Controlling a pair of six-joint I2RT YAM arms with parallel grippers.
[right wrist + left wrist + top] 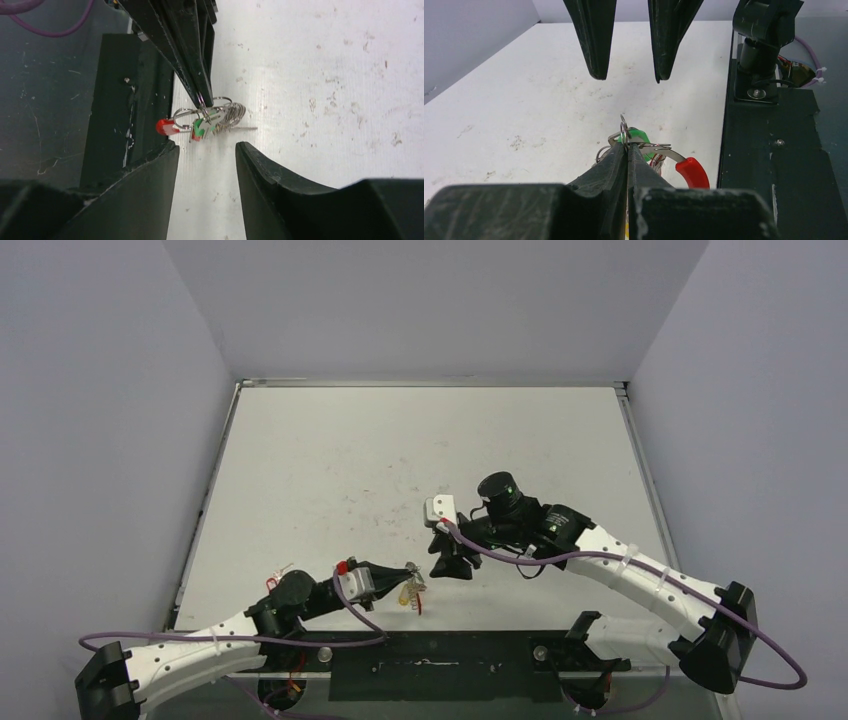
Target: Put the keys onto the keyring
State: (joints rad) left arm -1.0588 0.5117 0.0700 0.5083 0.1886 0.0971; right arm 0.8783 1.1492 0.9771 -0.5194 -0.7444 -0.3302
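Sideways across the pinching left hand (628,145) lies the keyring (672,154), red end toward the base plate (774,180); right hand (629,78) spread.

Both grippers are black, the left (627,147) and the right (206,146). Beside the left gripper's tip, the silvery keyring (674,155) has a red piece. The silver keys (640,136) show a green tag. Bench (400,450) is white with grey speckles.

Scuffed white table (420,440) between grey walls (100,390).
Dark specks and smudges mark the top in many places; a black plate (440,665) runs along its near edge.
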